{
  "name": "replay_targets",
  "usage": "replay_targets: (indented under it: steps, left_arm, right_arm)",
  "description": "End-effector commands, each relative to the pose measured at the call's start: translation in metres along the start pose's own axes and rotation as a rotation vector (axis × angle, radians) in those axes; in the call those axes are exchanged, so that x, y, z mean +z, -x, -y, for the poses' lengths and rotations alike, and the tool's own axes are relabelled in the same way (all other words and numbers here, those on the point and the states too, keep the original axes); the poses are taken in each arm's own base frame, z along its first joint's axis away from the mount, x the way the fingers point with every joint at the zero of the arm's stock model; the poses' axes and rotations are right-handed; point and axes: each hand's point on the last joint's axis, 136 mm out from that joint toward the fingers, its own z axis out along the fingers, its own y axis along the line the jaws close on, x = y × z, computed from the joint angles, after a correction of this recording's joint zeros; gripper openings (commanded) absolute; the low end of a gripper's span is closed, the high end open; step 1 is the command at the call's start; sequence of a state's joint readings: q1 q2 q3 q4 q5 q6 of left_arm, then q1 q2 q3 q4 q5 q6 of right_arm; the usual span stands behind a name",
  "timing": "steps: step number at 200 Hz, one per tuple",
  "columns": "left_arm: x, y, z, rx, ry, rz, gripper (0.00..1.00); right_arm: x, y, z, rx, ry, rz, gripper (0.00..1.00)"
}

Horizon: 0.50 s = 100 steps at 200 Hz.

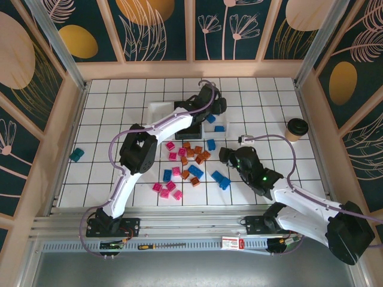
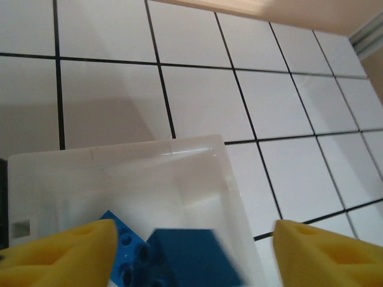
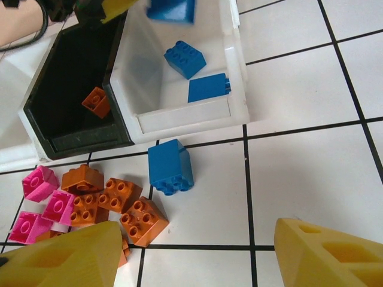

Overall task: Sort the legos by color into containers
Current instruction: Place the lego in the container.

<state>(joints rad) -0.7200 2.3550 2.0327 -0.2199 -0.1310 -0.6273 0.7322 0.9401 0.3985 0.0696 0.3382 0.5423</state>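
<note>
**Above white tray (image 2: 233,179), L pincer (image 2: 195,230) spread**

We see its jaws wide apart, w/ a blurred blue brick (image 2: 191,257) between the pads, not pinched. Two more blue bricks (image 3: 185,58) (image 3: 207,88) lie in that tray. One orange brick (image 3: 97,101) is in the black tray (image 3: 36,98) alongside. R pincer (image 3: 198,227), spread & empty, hangs over the desk (image 3: 299,155) near a loose blue lego (image 3: 170,166), orange legos (image 3: 143,220) & pink legos (image 3: 40,182).

No text can be read; the red-and-white sticker (image 1: 230,242) on the rail (image 1: 179,230) is too small.
</note>
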Motion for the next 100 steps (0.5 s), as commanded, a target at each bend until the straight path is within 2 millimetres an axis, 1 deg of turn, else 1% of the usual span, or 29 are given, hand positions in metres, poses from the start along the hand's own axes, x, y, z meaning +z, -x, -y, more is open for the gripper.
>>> replay_targets:
  steps: [1,21,34,37,38,43,46,50,54,73,86,87,95,97,100]
  left_arm:
    - [-0.017,0.022,0.015,0.003,-0.037,0.034,0.81]
    - [-0.039,0.039,0.028,-0.005,-0.086,0.067,0.89]
    - [-0.06,0.048,0.037,-0.016,-0.131,0.087,0.93]
    - [-0.063,0.048,0.037,-0.019,-0.139,0.087,0.95]
    - [-0.067,0.05,0.039,-0.02,-0.147,0.094,0.95]
    - [-0.076,0.052,0.042,-0.027,-0.17,0.103,0.97]
    - [-0.08,0.05,0.042,-0.031,-0.178,0.103,0.98]
    - [-0.086,0.048,0.042,-0.035,-0.192,0.103,0.99]
    - [-0.095,0.051,0.044,-0.041,-0.211,0.113,0.99]
    - [-0.125,0.034,0.036,-0.068,-0.259,0.109,0.99]
    - [-0.144,0.018,0.024,-0.091,-0.277,0.104,0.99]
    - [-0.147,0.019,0.025,-0.094,-0.282,0.109,0.99]
    - [-0.156,0.005,0.013,-0.106,-0.28,0.101,0.99]
    - [-0.156,-0.001,0.009,-0.107,-0.274,0.094,0.99]
    - [-0.165,-0.001,0.007,-0.11,-0.278,0.104,0.99]
  right_arm:
    - [0.0,-0.006,0.003,0.013,0.002,-0.021,0.69]
    - [0.001,-0.011,-0.002,0.007,0.025,-0.052,0.69]
    - [0.003,-0.017,-0.006,-0.002,0.046,-0.084,0.69]
    - [0.003,-0.019,-0.007,-0.003,0.049,-0.092,0.69]
    - [0.003,-0.019,-0.007,-0.004,0.052,-0.095,0.69]
    - [0.004,-0.021,-0.008,-0.008,0.059,-0.107,0.69]
    - [0.004,-0.023,-0.01,-0.011,0.068,-0.116,0.69]
    - [0.005,-0.026,-0.011,-0.016,0.075,-0.129,0.69]
    - [0.005,-0.028,-0.013,-0.02,0.084,-0.141,0.69]
    - [0.006,-0.041,-0.023,-0.052,0.133,-0.202,0.68]
    - [0.005,-0.051,-0.037,-0.087,0.191,-0.246,0.67]
    - [0.006,-0.052,-0.037,-0.09,0.194,-0.248,0.67]
    - [0.006,-0.058,-0.043,-0.111,0.21,-0.267,0.67]
    - [0.006,-0.059,-0.046,-0.117,0.216,-0.27,0.67]
    - [0.006,-0.06,-0.048,-0.124,0.219,-0.275,0.66]
